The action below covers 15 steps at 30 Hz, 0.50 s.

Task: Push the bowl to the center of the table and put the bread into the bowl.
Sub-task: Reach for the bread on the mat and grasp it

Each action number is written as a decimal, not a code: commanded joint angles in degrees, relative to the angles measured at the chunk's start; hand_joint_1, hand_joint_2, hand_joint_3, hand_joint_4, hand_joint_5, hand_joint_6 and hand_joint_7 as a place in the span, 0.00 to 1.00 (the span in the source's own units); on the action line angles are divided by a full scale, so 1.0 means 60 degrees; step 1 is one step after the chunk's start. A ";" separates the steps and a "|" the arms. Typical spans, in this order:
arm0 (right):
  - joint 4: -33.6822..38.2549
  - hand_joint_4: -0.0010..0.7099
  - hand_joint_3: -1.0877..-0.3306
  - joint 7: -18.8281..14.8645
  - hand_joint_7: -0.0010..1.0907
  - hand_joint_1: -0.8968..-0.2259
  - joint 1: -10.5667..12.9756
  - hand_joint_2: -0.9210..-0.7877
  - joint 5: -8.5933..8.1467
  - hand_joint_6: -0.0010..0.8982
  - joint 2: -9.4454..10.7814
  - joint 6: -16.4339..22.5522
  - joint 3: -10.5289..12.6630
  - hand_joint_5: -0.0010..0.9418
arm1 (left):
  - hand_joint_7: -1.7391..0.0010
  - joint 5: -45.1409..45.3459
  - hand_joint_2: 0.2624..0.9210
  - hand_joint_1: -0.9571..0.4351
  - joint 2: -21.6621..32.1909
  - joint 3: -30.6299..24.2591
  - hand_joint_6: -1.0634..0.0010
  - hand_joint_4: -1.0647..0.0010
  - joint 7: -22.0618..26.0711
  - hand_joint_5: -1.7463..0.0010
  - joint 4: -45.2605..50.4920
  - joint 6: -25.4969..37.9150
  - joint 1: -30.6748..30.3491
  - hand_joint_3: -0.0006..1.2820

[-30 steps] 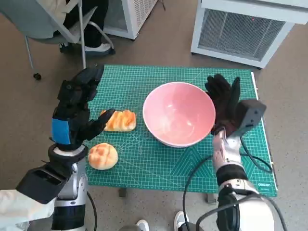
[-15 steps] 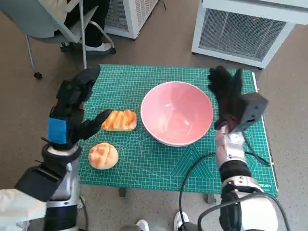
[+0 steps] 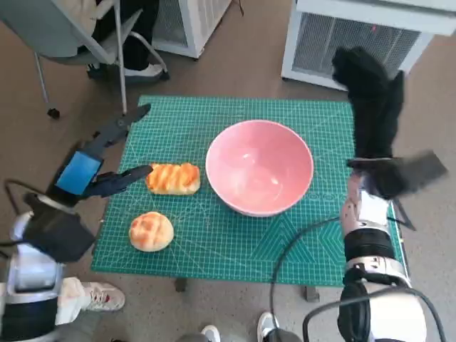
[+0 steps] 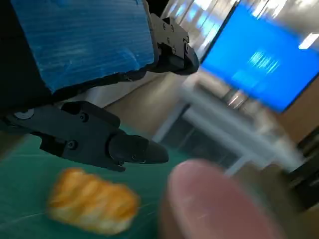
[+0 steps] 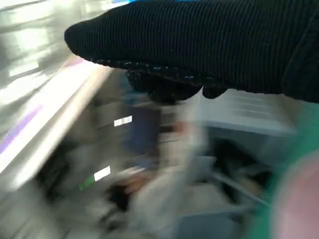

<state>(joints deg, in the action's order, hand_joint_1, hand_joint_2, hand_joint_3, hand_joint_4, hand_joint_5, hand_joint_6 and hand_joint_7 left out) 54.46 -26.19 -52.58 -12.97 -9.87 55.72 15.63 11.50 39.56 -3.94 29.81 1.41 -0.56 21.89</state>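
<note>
— Where's the bowl?
— The pink bowl (image 3: 259, 167) sits about mid-way across the green mat (image 3: 214, 249) on the worktop, open mat on every side of it.
— And the bread?
— A striped long bread (image 3: 173, 178) lies just beside the bowl's left rim; a round bun (image 3: 151, 230) lies nearer the mat's front edge, apart from both.
— The hands?
— The left hand (image 3: 96, 164) hovers at the mat's left edge, fingers (image 4: 134, 149) spread and holding nothing, one tip close to the long bread. The right hand (image 3: 374, 107) is raised over the mat's far right corner — blurred, fingers loosely apart, nothing in them.
</note>
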 commanded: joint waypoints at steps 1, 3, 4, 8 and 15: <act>-0.1300 0.37 0.41 -0.1069 0.22 0.49 0.0829 0.00 -0.0725 0.26 -0.0080 0.0273 -0.0381 0.02 | 0.99 0.0665 0.95 0.37 0.0749 0.0994 0.85 0.96 0.1383 1.00 0.0189 0.1734 0.0923 0.01; -0.1863 0.37 0.45 -0.1343 0.23 0.47 0.1066 0.00 -0.0918 0.26 -0.0130 0.0276 -0.0553 0.02 | 0.99 0.0852 0.92 0.38 0.0797 0.1351 0.86 0.98 0.1733 1.00 -0.0048 0.2145 0.1316 0.00; -0.2082 0.37 0.46 -0.1420 0.23 0.46 0.1164 0.00 -0.0968 0.27 -0.0148 0.0264 -0.0620 0.02 | 0.99 0.0905 0.90 0.39 0.0797 0.1467 0.86 0.99 0.1843 1.00 -0.0140 0.2279 0.1453 0.00; -0.3002 0.38 0.47 -0.1463 0.24 0.44 0.1622 0.00 -0.0979 0.27 -0.0253 0.0119 -0.0839 0.02 | 0.99 0.1111 0.87 0.40 0.0640 0.1875 0.85 0.99 0.1867 1.00 -0.0650 0.2212 0.1799 0.00; -0.3776 0.39 0.47 -0.1122 0.41 0.43 0.2153 0.00 -0.0671 0.17 -0.0305 -0.0085 -0.0968 0.00 | 0.99 0.1750 0.86 0.41 0.0391 0.2729 0.84 0.97 0.1780 0.99 -0.1653 0.2012 0.2443 0.00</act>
<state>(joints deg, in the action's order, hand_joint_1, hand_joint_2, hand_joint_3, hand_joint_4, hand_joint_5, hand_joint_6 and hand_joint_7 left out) 33.16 -33.66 -41.90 -17.78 -11.19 56.26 10.42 20.23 42.65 10.09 40.35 -5.84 12.19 34.53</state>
